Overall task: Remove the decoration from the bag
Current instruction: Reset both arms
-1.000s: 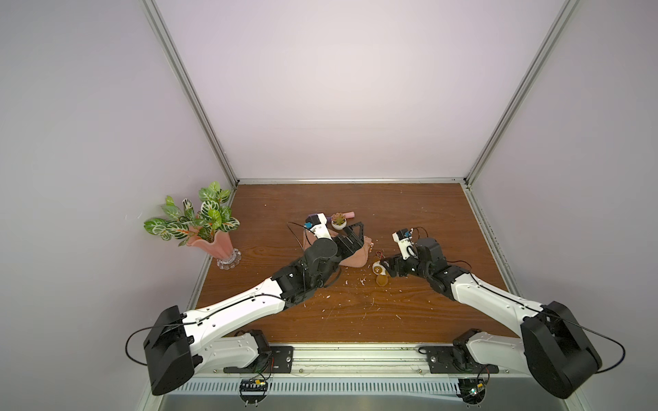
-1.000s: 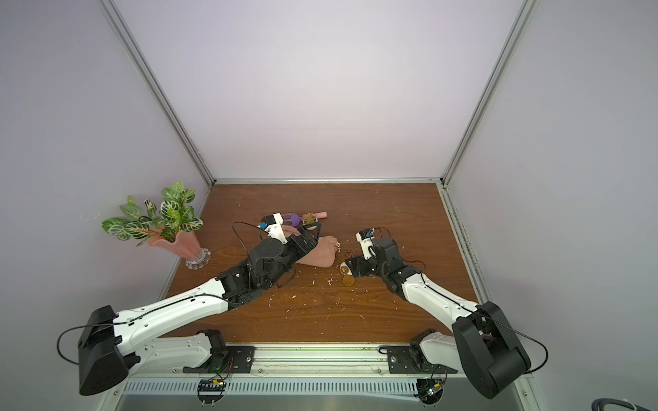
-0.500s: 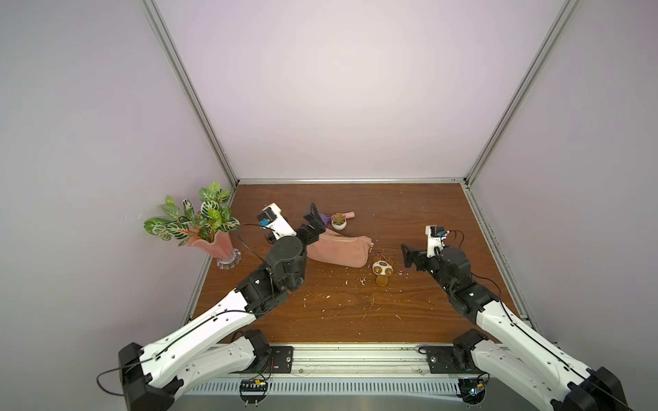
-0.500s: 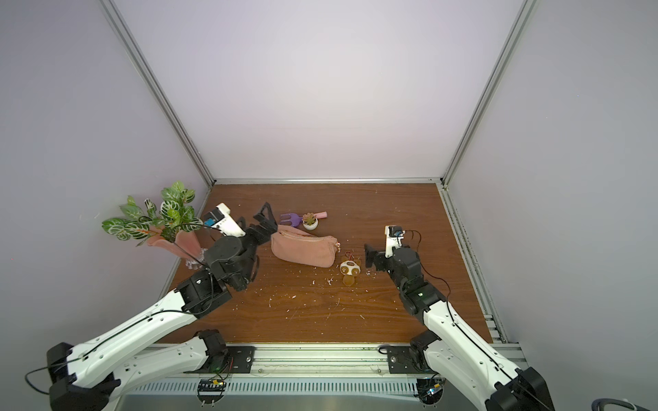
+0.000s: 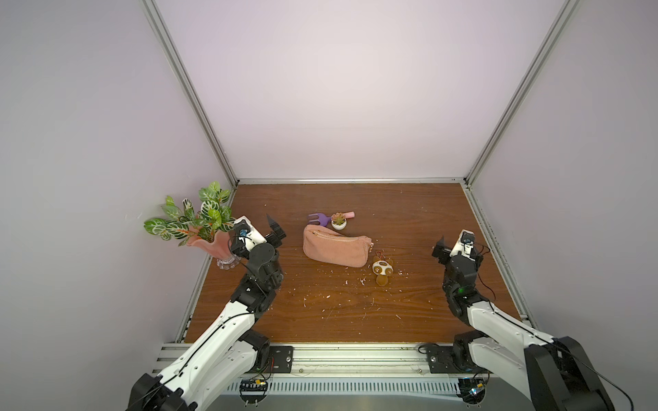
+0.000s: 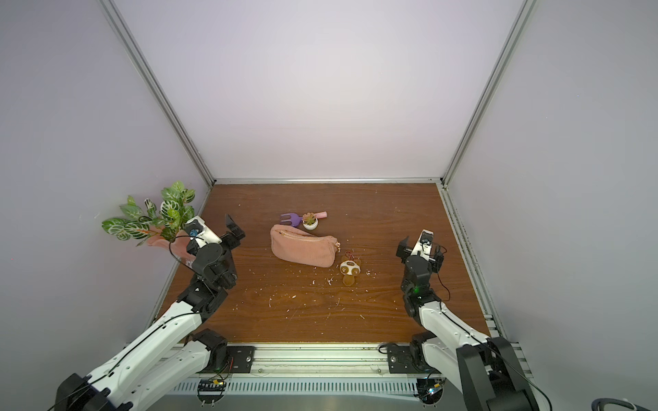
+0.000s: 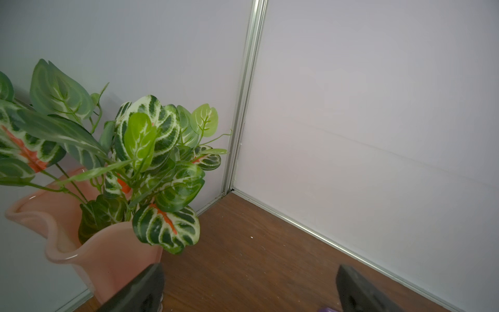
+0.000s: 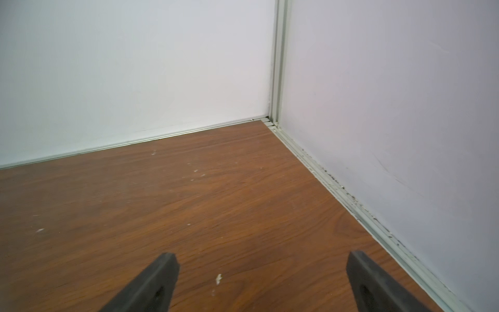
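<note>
Reading the table [image 5: 356, 320] as a clock with twelve at the back wall, your job looks all but done. The decoration [image 5: 382, 267] lies flat on the wood by itself, just beside the four o'clock end of the bag [image 5: 336, 247]. In both top views a sliver of bare table shows between its cord loop and the bag's zipper pull, so you can judge it detached. The cord is too thin to be sure of that.

Neither arm holds anything. Your left gripper [image 5: 275, 230] hangs at about nine o'clock, close to the vase of leaves [image 5: 210, 245], with its jaws spread wide and empty. Your right gripper [image 5: 452, 247] is at about three o'clock, well apart from the decoration, also released. Its wrist view shows only bare wood between the fingers [image 8: 151, 283].

The decoration's long axis runs roughly twelve to six. The reddish cord end points toward twelve and the brown end toward six, with its spotted cream face up. The bag's long axis runs about ten to four, zipper uppermost, the pull at the four o'clock end. A small potted plant [image 5: 338, 221] and a purple fork [image 5: 318, 219] sit just past the bag toward twelve.

What seems left for you is parking the arms.
</note>
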